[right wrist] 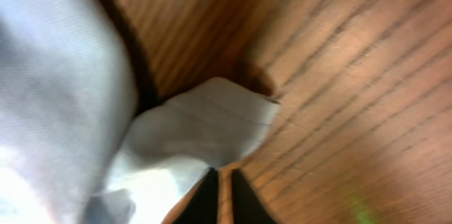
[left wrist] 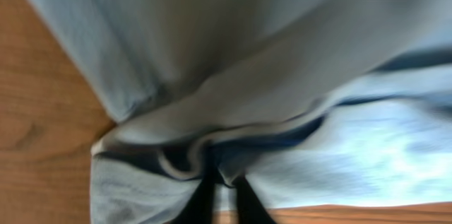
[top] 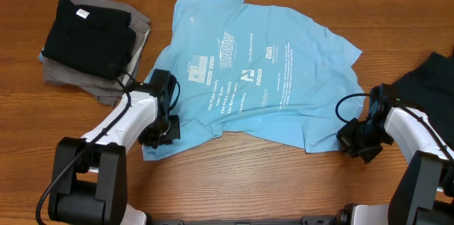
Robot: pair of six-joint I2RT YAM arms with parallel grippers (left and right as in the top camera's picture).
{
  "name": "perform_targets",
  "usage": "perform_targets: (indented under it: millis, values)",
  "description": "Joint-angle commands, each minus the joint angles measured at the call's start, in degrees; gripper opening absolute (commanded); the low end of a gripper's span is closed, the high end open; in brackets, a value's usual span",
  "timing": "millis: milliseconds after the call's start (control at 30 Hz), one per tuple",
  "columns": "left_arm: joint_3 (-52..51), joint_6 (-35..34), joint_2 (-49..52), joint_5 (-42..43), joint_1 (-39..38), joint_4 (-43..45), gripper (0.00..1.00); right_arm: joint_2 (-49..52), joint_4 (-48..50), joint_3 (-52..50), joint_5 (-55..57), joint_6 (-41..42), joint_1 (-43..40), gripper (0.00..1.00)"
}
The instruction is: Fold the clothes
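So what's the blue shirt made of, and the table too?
The blue T-shirt looks like soft, matte knit cloth, maybe cotton: it wrinkles and bunches. The table looks like wood or wood-look laminate: brown grain lines, smooth finish.

Table: brown wood-grain top, darker streaks running along its length, spanning the overhead view from side to side. Finish matte. Lighting even and soft from above; shadows faint and short.
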Motion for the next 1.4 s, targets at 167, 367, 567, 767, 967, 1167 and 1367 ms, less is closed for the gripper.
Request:
perform_targets:
  millis: [167,367,567,767,967,1167,1367]
  values:
    - [2.1,-6.1,-1.6,-13.6,12.7,-12.2,0.04,-1.6,-7.5,5.7,0.3,-0.7,-0.2,0.04]
    - [4.0,-1.4,-4.8,-7.3,24.7,-12.3,0.04,-6.6,-12.9,11.9,0.0,-2.2,-0.2,0.04]
    - [4.0,-0.5,-8.7,-5.2,29.5,-12.3,0.04,-8.3,-13.0,9.3,-0.3,-2.2,0.0,0.38]
    - [4.0,1.2,-10.1,-1.9,28.9,-11.6,0.04,-8.1,-9.5,0.3,-6.9,-2.2,0.0,0.43]
    - [4.0,1.2,-10.1,-2.0,28.9,-11.4,0.04,-8.1,-4.9,-6.2,-8.9,-0.8,0.0,0.51]
    - [4.0,1.2,-10.1,-2.0,28.9,-11.4,0.04,-8.1,1.6,-7.8,-9.1,-0.7,0.0,0.37]
    - [4.0,1.2,-10.1,-2.0,28.9,-10.9,0.04,-8.1,2.4,-9.6,-9.0,-0.5,0.0,0.54]
